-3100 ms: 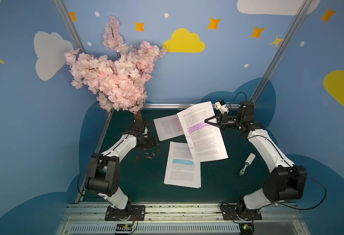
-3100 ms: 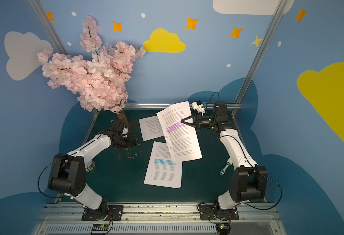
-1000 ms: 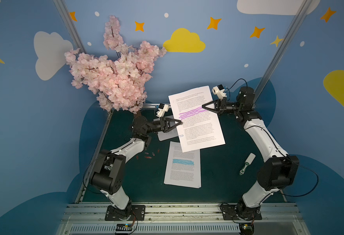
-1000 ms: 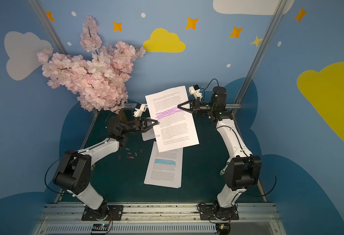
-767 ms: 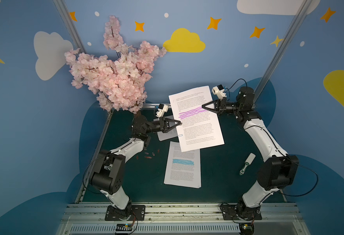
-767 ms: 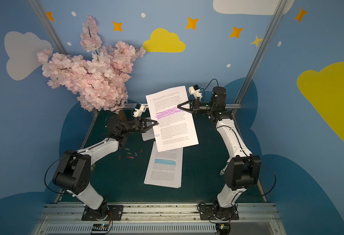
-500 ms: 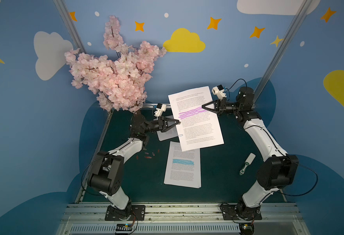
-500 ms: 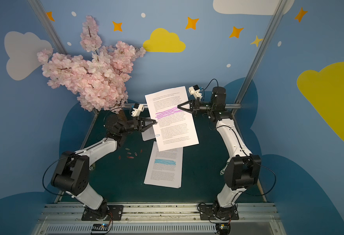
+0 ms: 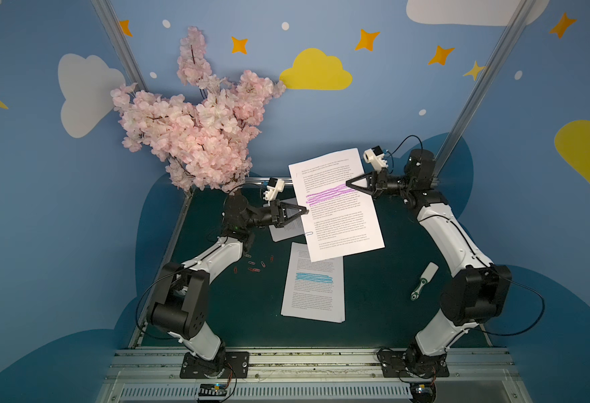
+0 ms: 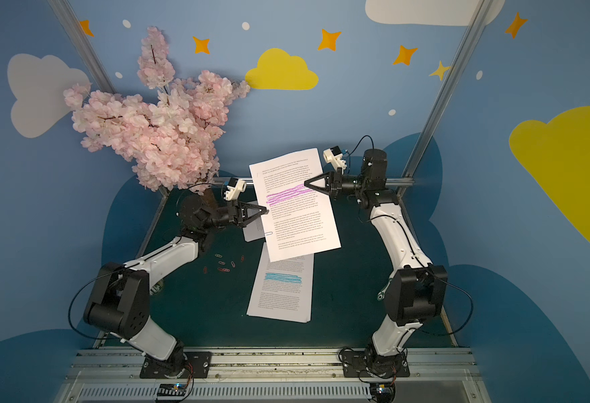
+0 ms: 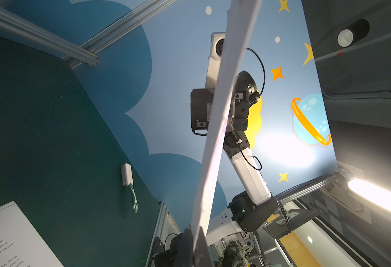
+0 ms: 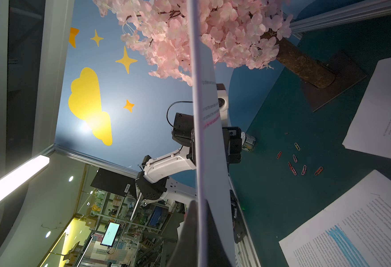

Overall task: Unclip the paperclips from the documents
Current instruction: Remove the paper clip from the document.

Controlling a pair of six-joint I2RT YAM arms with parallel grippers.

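We can read black print only in the left wrist view, on the sheet lying flat, and only in cut-off fragments: "insisting on", "spirit of sport is", "relationship status is". On the raised sheet, in a top view, the lines are too small for us to read.
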